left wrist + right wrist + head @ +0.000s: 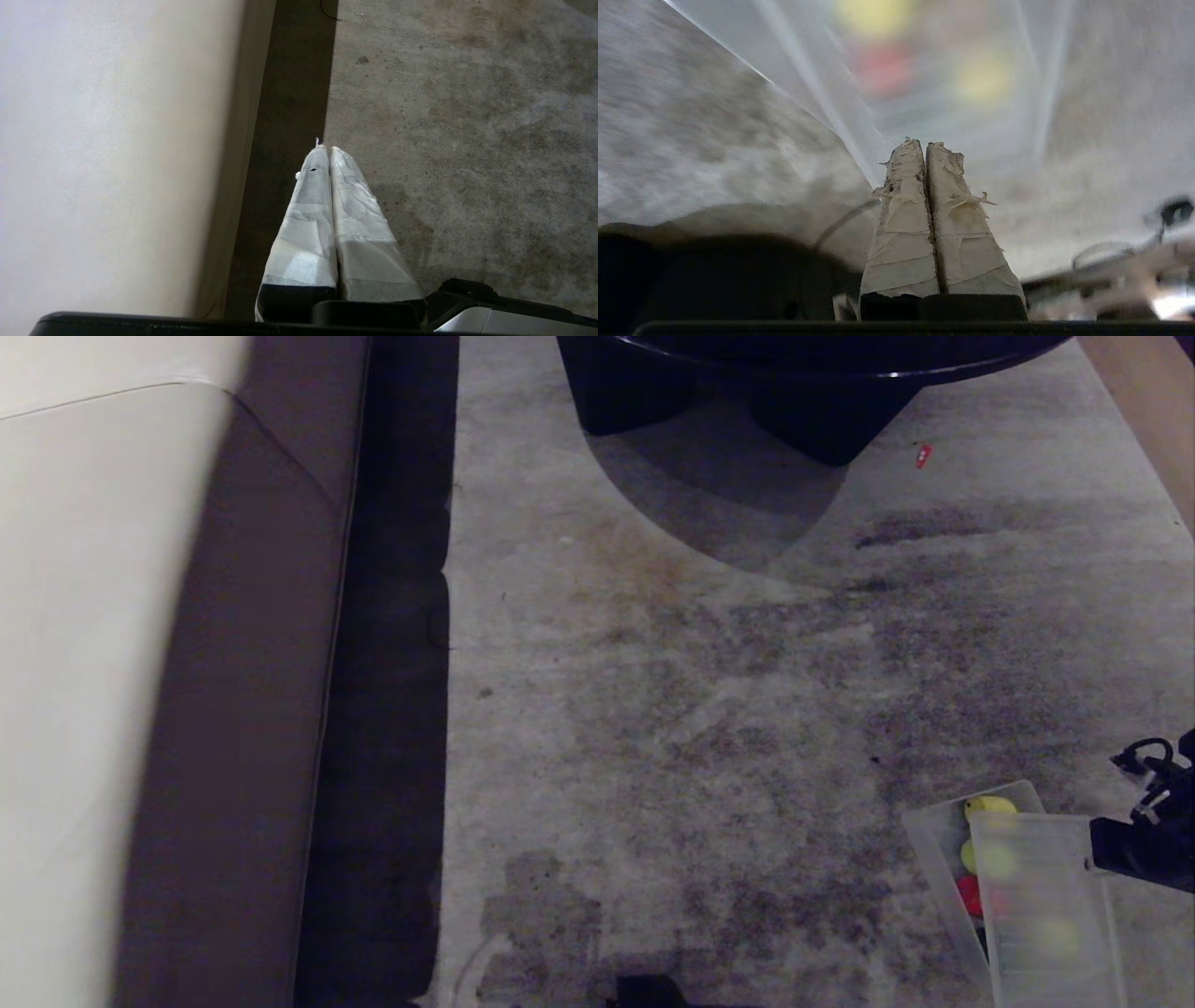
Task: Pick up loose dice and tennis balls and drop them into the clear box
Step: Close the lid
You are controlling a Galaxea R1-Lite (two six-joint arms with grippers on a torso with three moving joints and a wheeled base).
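The clear box (934, 831) stands on the carpet at the lower right, with a translucent lid panel (1046, 905) lying over most of it. Inside show a yellow piece (990, 805), a red die (969, 894) and a yellow-green tennis ball (995, 859) blurred under the lid. My right arm (1144, 847) reaches in from the right edge beside the lid. My right gripper (924, 144) is shut and empty, pointing at the lid (952, 107), through which red (882, 67) and yellow-green (983, 79) blobs show. My left gripper (327, 149) is shut and empty, parked over the carpet.
A pale sofa (93, 663) with a dark shadowed gap runs along the left. A black round table (822, 364) stands at the back, with a small red scrap (922, 455) on the carpet near it. Black cables (1148, 756) hang at my right arm.
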